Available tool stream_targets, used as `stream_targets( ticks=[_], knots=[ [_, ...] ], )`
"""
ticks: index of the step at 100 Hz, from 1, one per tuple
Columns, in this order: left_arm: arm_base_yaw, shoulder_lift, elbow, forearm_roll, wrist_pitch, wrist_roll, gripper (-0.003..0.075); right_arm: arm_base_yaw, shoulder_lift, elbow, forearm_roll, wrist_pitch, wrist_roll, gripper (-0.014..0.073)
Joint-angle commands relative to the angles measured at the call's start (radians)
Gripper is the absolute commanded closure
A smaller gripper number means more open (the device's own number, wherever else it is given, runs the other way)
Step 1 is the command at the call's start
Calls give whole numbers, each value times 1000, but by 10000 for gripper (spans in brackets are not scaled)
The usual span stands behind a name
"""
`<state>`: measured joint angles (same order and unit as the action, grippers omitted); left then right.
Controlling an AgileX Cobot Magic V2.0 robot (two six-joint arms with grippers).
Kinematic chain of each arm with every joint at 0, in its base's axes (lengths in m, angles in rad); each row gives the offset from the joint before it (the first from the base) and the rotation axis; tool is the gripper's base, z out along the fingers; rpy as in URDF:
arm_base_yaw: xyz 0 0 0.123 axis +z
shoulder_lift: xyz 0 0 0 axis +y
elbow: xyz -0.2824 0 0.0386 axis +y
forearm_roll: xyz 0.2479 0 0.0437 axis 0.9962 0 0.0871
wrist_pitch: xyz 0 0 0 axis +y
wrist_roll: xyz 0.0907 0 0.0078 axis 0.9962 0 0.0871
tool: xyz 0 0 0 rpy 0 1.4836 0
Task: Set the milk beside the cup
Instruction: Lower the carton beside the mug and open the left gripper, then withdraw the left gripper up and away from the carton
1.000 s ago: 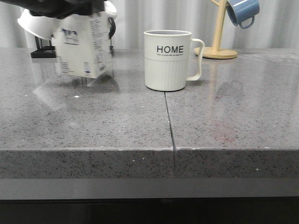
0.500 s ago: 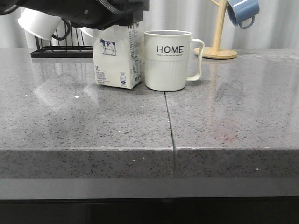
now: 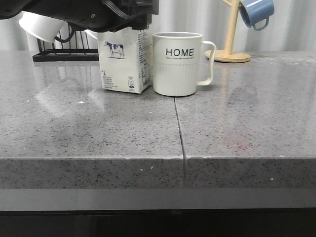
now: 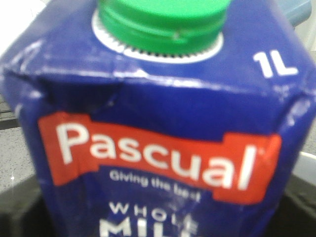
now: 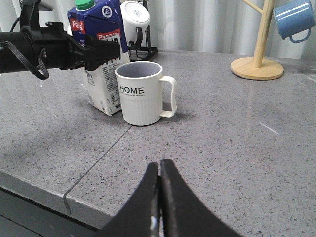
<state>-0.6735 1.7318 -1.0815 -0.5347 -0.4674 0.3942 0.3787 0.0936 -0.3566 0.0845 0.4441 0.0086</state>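
White milk (image 3: 124, 64) released by left end effector (image 3: 116, 17), upright beside cup (image 3: 177, 64)

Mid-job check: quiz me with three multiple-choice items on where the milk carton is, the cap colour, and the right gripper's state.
1. The milk carton stands:
A. on the cup's handle side
B. on the HOME cup's side away from its handle
C. by the wooden stand

2. The carton's cap is:
A. red
B. white
C. green

3. The right gripper is:
A. shut, holding nothing
B. shut on the cup
C. wide open

B: the front view shows the handle pointing away from the carton.
C: green in the left wrist view.
A: fingers together over bare counter.
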Motion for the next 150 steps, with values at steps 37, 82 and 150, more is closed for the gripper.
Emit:
stream_targets(
  ticks=[37, 82, 150],
  knots=[
    [-6, -110, 30, 9, -40, -4, 59, -5, 13, -24, -2, -73, -9, 658],
    [26, -425, 294, 159, 26, -16, 95, -5, 13, -24, -2, -73, -9, 658],
    [559, -840, 389, 761, 429, -591, 741, -5, 13, -24, -2, -73, -9, 658]
  ],
)
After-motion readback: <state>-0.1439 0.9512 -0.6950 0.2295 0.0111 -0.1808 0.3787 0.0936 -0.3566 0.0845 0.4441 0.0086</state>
